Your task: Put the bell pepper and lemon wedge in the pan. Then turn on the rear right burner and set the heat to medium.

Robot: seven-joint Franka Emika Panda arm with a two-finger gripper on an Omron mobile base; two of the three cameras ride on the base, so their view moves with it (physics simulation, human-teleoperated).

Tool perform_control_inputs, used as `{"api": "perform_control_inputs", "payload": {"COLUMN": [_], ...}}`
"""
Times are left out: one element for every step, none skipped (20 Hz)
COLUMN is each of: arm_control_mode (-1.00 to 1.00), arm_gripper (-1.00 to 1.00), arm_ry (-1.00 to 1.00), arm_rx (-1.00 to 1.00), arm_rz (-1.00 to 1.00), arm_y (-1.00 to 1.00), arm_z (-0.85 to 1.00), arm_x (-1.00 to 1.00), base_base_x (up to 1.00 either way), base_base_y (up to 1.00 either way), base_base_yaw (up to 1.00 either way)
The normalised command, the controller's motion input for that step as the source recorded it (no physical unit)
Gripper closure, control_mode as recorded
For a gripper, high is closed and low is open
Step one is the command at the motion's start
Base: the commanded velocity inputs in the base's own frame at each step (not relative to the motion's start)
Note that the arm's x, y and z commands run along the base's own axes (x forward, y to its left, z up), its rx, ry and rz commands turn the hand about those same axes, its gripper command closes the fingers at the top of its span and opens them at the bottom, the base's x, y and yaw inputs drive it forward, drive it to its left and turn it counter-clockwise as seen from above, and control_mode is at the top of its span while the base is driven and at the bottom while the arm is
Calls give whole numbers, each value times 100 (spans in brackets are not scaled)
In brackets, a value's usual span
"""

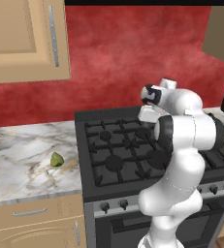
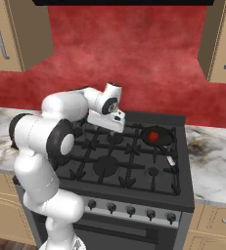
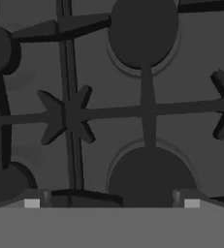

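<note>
Claw (image 3: 111, 201) spread wide above the stove grates (image 3: 74, 114), empty; bell pepper (image 2: 154, 136) in the pan (image 2: 157, 136) to its right; lemon wedge (image 1: 56, 159) on the counter (image 1: 16, 164), far left.

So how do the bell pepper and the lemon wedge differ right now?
The bell pepper is red and already sits in the pan on the stove's rear right burner; the lemon wedge is yellow-green and lies on the marble counter left of the stove, not yet moved. Both are small, and both are free of the gripper.
</note>
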Motion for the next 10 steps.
{"api": "perform_control_inputs", "payload": {"arm_control_mode": [-100, -100, -100, -100, -100, -100, -100, -100, -100, -100], "arm_gripper": [-100, -100, -100, -100, -100, -100, -100, -100, -100, -100], "arm_ry": [-15, -13, -7, 0, 0, 0, 0, 2, 4, 5], "arm_rx": [-4, -8, -13, -13, -13, -14, -14, -16, -17, -19], "arm_rz": [-32, -32, -29, -24, -18, -14, -12, -9, -7, -3], "arm_y": [100, 100, 100, 100, 95, 89, 88, 92, 99, 100], "arm_z": [32, 46, 62, 73, 80, 81, 76, 68, 61, 46], "arm_x": [-28, -23, -19, -23, -27, -23, -19, -16, -10, -6], "base_base_x": [0, 0, 0, 0, 0, 0, 0, 0, 0, 0], "base_base_y": [0, 0, 0, 0, 0, 0, 0, 0, 0, 0], "base_base_yaw": [0, 0, 0, 0, 0, 0, 0, 0, 0, 0]}}
